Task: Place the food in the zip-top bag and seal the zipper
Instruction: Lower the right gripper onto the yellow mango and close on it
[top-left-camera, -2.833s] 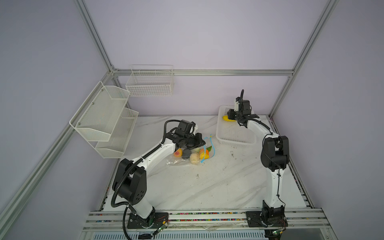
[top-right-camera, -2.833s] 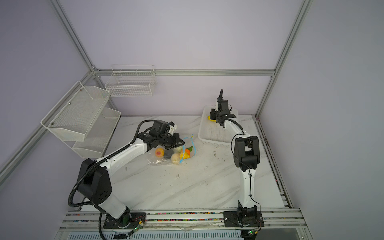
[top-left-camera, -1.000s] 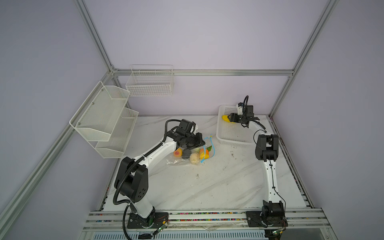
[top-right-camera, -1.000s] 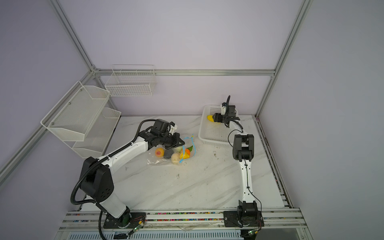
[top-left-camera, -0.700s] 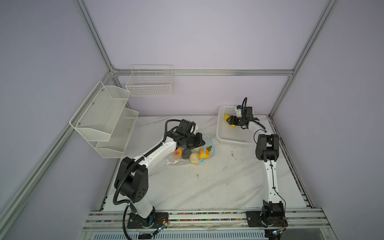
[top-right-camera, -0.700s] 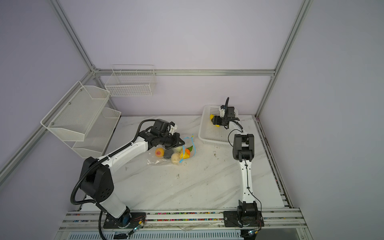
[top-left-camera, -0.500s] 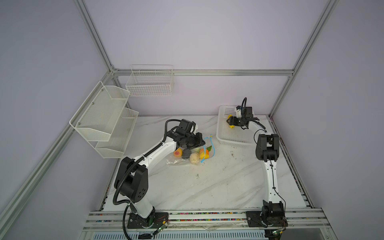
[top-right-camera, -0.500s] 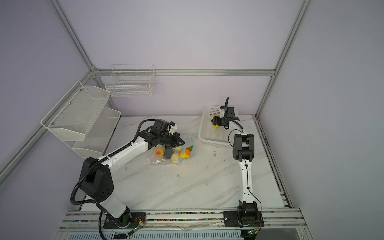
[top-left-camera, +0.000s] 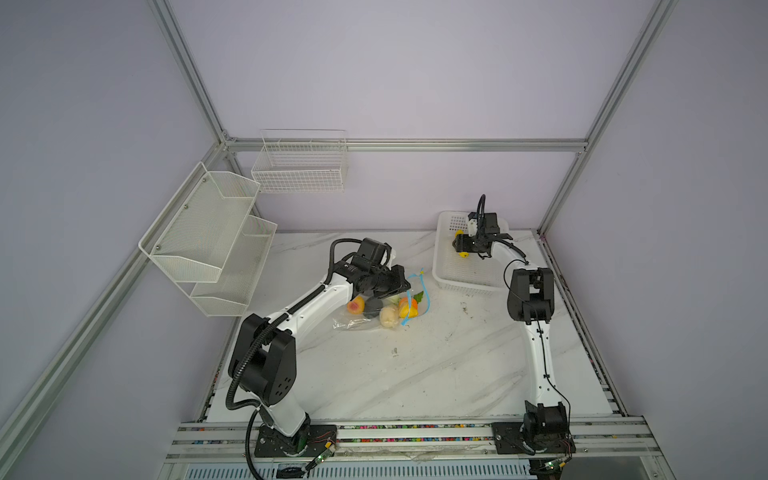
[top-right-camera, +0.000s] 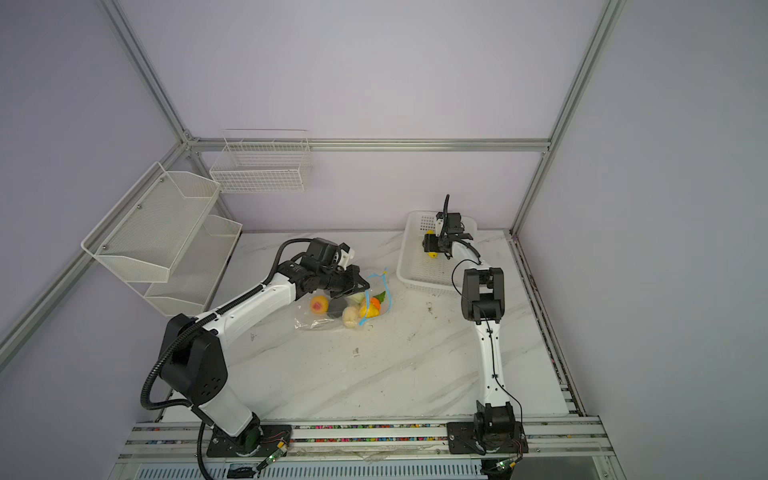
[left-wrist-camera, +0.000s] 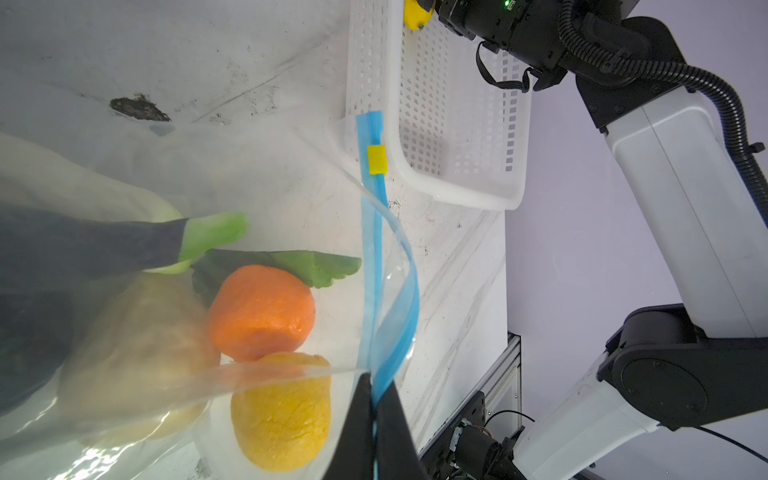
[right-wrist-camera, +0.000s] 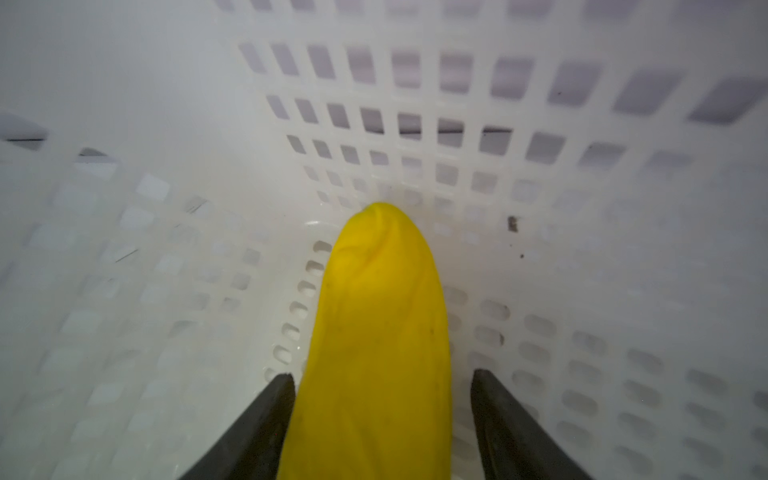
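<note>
Right gripper (right-wrist-camera: 382, 374): unclenched, with its jaws astride the yellow piece (right-wrist-camera: 382, 299). One jaw is at its flank and the other stands clear with a gap, so nothing is grasped yet.
Yellow piece: lies in the basket (right-wrist-camera: 540, 124) with its tip pointing into a corner. No other piece shows in there.
Basket: in both top views it sits at about 2 o'clock from the bag (top-left-camera: 353, 322), near the back edge of the table (top-left-camera: 415, 365).
Left gripper (left-wrist-camera: 376, 382): clenched on the zipper (left-wrist-camera: 372, 232), at the end away from the slider (left-wrist-camera: 377, 159). It holds one lip up so the mouth gapes.
Bag: near mid-table, with its mouth facing 3 o'clock. An orange piece (left-wrist-camera: 259, 311), a yellow one, a cream one and a dark one lie inside.
Step in hand: by my reading, gripping the yellow piece to carry it to the bag.
Doing it well: centre the jaws so both meet the flanks together, and close across the thick middle rather than the taper. The skin looks smooth and rounded, so a firm, square squeeze seems wise.
Lift: straight up, clear of the basket wall, before swinging toward 8 o'clock.
Risk: an off-centre close may nudge the piece into the corner or let it slip out.
Left's part: hold the pinch high, or the mouth sags shut.
</note>
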